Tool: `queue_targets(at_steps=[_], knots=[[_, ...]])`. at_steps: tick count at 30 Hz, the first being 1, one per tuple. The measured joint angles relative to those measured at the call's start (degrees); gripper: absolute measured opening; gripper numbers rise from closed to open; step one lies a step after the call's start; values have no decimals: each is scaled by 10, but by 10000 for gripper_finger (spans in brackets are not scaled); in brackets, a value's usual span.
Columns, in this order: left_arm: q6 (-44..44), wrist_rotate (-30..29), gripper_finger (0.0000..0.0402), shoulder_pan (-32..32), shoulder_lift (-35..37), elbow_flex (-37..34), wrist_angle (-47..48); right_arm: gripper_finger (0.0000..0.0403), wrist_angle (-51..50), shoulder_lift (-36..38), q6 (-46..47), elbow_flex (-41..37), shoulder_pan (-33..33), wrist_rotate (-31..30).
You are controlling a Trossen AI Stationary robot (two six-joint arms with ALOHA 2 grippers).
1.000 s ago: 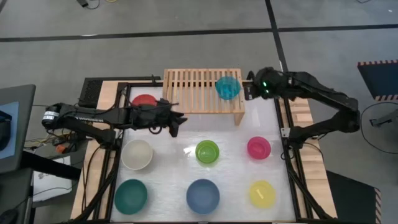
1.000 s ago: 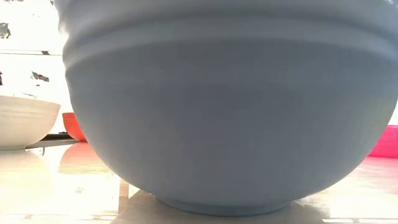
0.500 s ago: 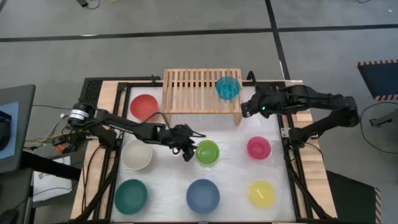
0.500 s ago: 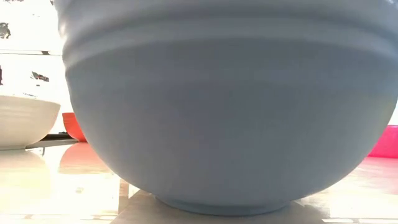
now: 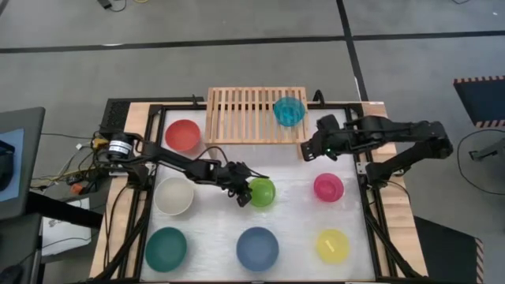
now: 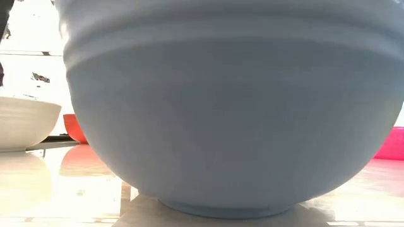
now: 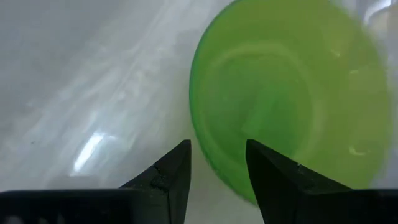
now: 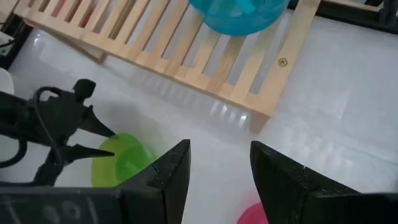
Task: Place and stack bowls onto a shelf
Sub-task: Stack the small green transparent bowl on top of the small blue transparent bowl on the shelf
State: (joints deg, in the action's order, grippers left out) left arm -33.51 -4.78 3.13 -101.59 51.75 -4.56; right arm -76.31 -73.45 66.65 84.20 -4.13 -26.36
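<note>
Left pincer [image 7: 216, 163] spread, straddling the lime green bowl [image 7: 286, 93] rim at frame centre to lift it; right pincer [image 8: 219, 163] spread, idle by the shelf [image 5: 256, 115]

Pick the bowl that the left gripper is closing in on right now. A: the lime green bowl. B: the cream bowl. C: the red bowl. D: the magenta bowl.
A. In the high view the left gripper sits at the edge of the lime green bowl, and the left wrist view shows its open fingers straddling that bowl's rim.
</note>
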Motion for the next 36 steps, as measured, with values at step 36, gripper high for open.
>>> queue_targets(at_steps=[36], knots=[[234,-71,0,-108,69,370,279,191,233,-25,-263,1,52,87]])
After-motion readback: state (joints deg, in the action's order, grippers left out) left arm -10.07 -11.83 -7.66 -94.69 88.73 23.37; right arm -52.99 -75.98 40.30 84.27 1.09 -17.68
